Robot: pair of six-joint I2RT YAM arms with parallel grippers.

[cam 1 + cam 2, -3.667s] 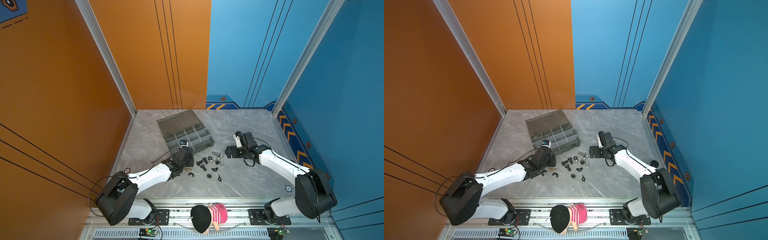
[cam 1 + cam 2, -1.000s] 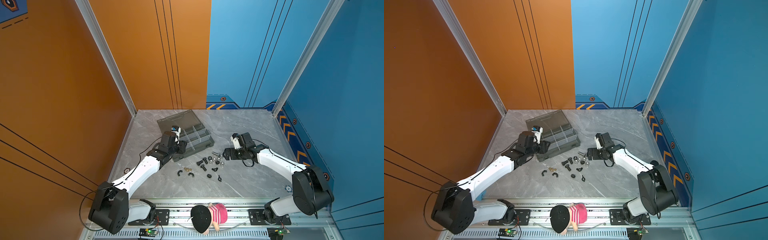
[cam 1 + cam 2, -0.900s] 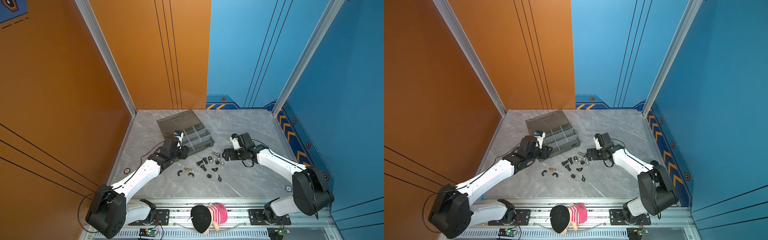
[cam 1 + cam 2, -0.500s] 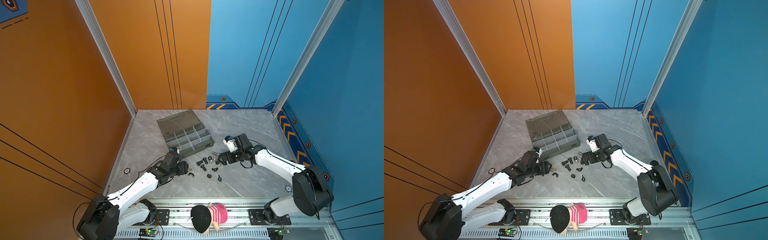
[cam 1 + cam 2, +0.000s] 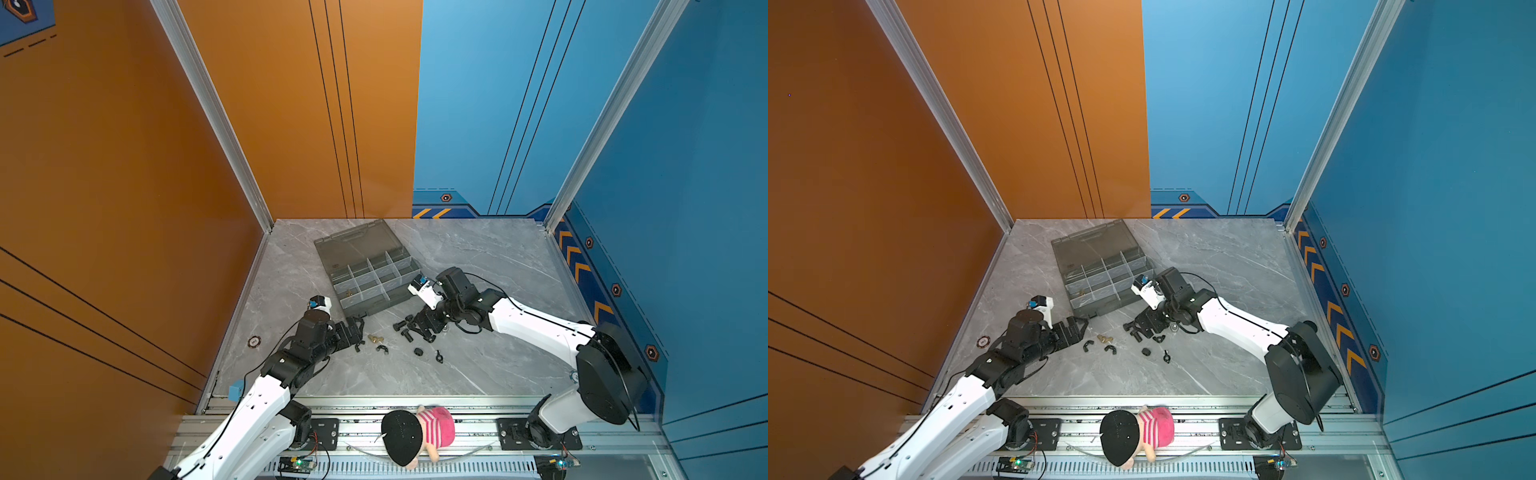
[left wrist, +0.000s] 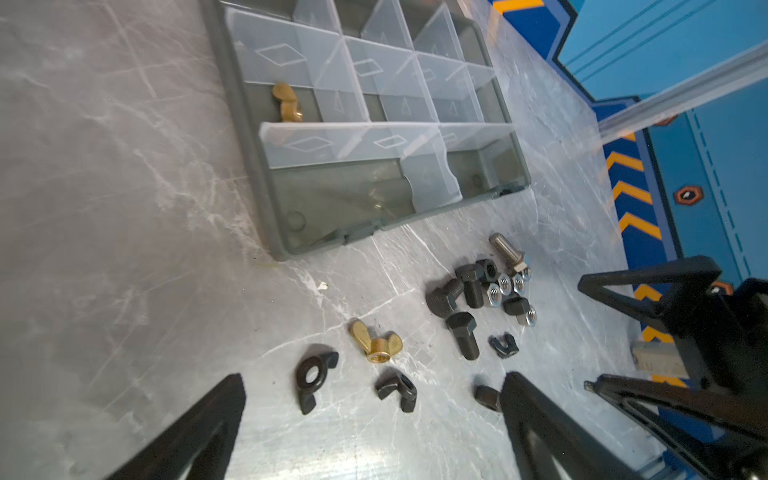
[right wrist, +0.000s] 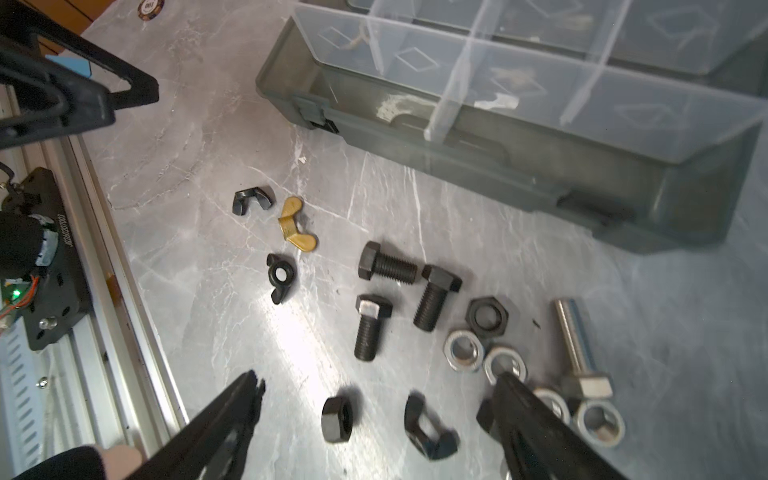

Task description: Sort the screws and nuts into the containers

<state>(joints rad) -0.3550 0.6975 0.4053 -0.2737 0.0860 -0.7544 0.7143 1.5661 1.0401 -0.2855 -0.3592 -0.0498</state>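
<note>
The grey organiser case (image 5: 376, 306) lies open, and one brass wing nut (image 6: 286, 104) sits in the left-end cell of the containers' middle row. Loose on the table are black screws (image 7: 386, 264), a silver screw (image 7: 579, 349), silver nuts (image 7: 463, 349), black wing nuts (image 6: 313, 374) and a brass wing nut (image 6: 376, 343). My left gripper (image 6: 374, 376) (image 5: 357, 330) is open and empty, low beside the wing nuts. My right gripper (image 7: 377, 375) (image 5: 419, 328) is open over the pile, with a black hex nut (image 7: 337, 419) and a black wing nut (image 7: 428, 428) lying between its fingers.
The case's lid (image 5: 353, 245) lies flat behind the cells. A plush toy (image 5: 415, 430) rests on the front rail. A round token (image 5: 254, 342) and a small blue block (image 5: 235, 390) sit near the left wall. Orange and blue walls close in the sides.
My left arm has drawn back from the case to the wing nuts, its jaws spreading wide. My right gripper has slid left over the pile, jaws narrowing slightly.
</note>
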